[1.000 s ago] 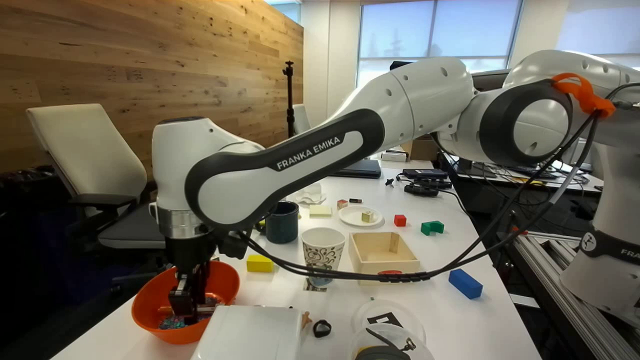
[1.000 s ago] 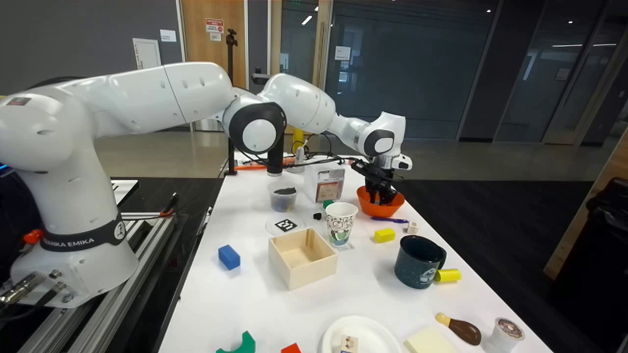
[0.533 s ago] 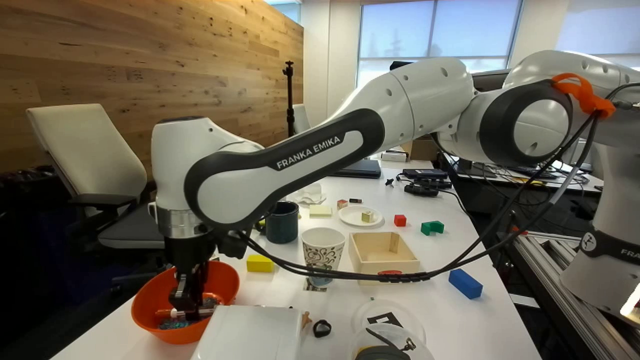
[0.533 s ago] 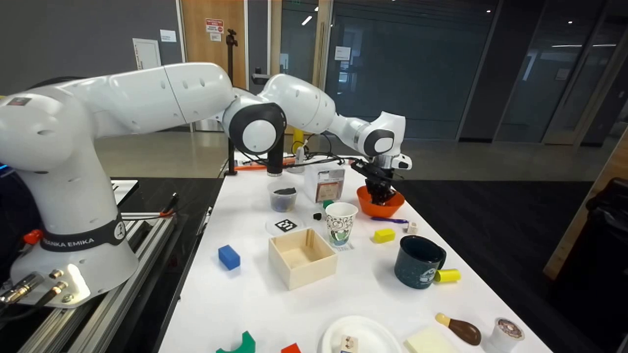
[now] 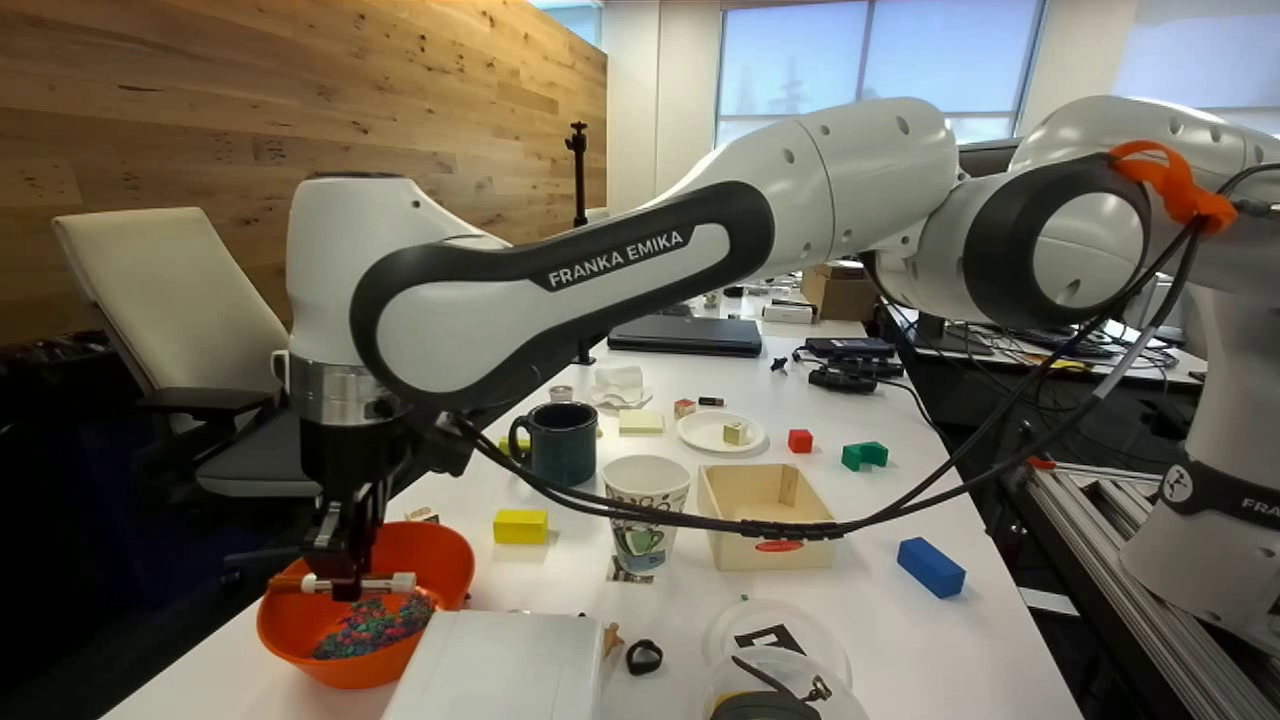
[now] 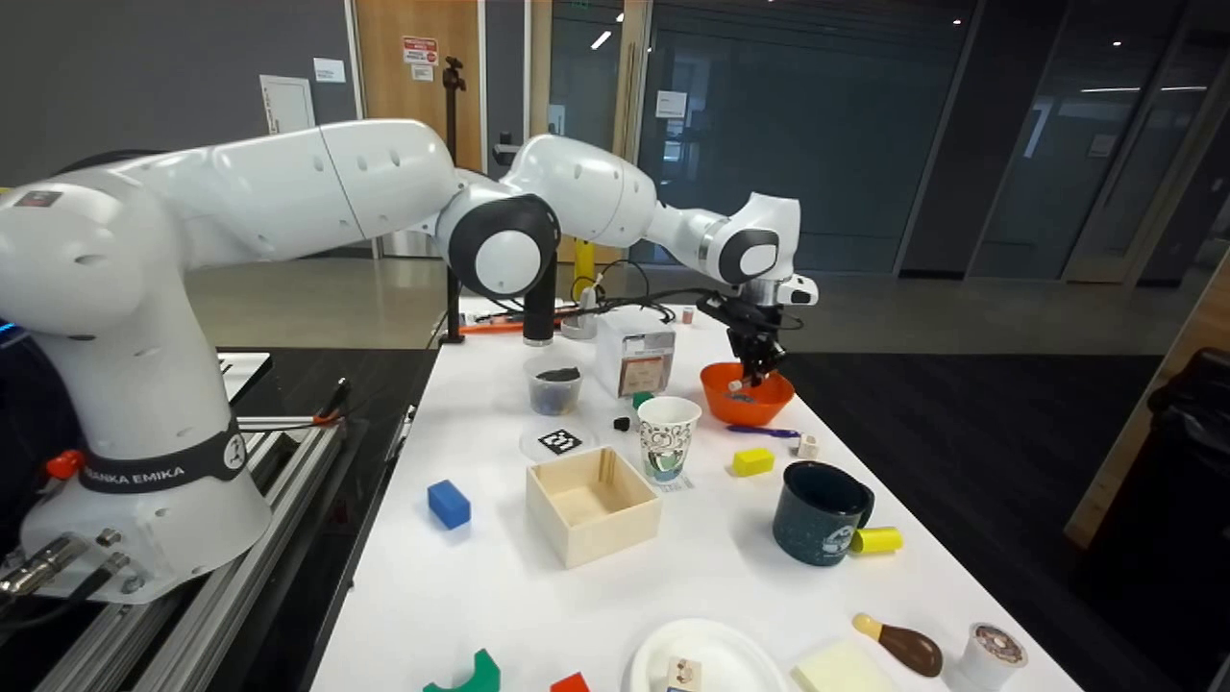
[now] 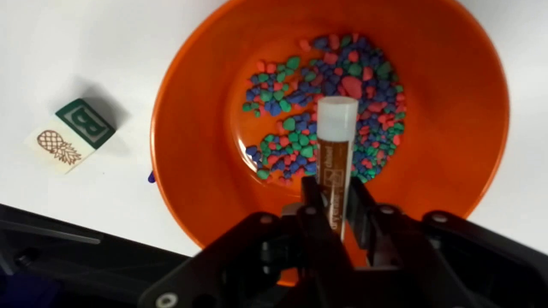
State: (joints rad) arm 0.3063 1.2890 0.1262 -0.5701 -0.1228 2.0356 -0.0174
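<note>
The pincer grasps the brown marker at its barrel above the gravel in the orange bowl, white cap over the bowl's interior. Apply firm pressure, hold the marker level, and gain height before any sideways travel; whether its rear end meets the bowl's rim cannot be determined. Note the edge of the desk, which runs close to the bowl on the side away from the white box. Beside the bowl lie the purple pen and, slightly apart, the letter block. Farther out, the low yellow block likely permits passage overhead; the paper cup and, farthest from the bowl, the dark mug stand taller and require clearance.
</note>
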